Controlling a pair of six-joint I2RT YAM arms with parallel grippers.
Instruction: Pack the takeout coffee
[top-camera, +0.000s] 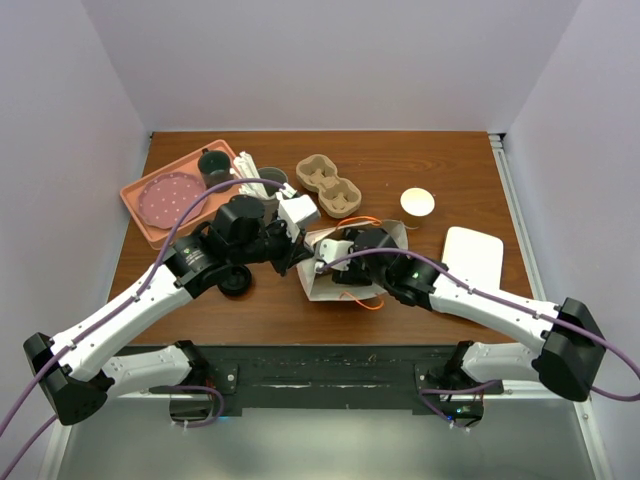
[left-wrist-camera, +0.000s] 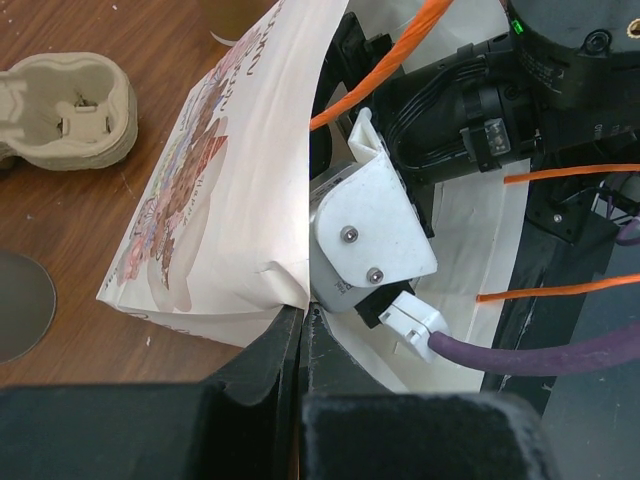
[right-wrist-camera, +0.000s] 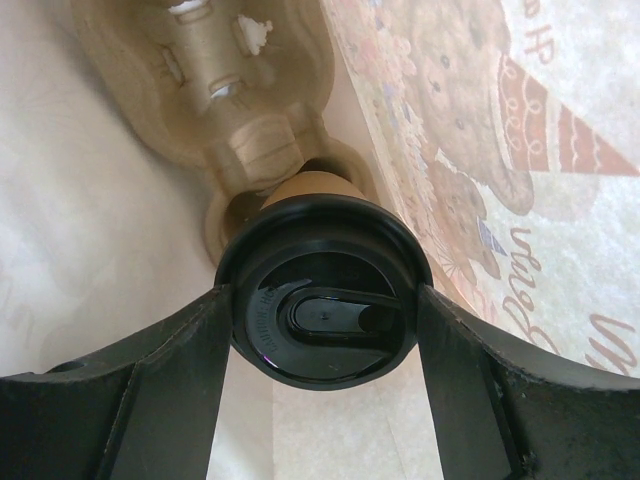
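The takeout coffee (right-wrist-camera: 325, 320), tan-sided with a black lid, lies inside a white paper bag (top-camera: 322, 287), its base in a hole of a cardboard cup carrier (right-wrist-camera: 220, 90). My right gripper (right-wrist-camera: 322, 290) reaches into the bag and is shut on the cup's lid, one finger on each side. My left gripper (left-wrist-camera: 303, 318) is shut on the edge of the bag's mouth (left-wrist-camera: 230, 180), which has bear prints on its side. In the top view the right gripper (top-camera: 345, 265) is sunk in the bag with the left gripper (top-camera: 305, 255) beside it; the cup itself is hidden there.
Another cup carrier (top-camera: 328, 185) sits on the table behind the bag. A pink tray (top-camera: 135, 205) at the back left carries a dotted plate (top-camera: 168, 198) and a dark mug (top-camera: 213, 163). An upside-down tan paper cup and a white slab (top-camera: 472, 255) lie to the right. Orange bag handles (left-wrist-camera: 560, 290) trail near the right arm.
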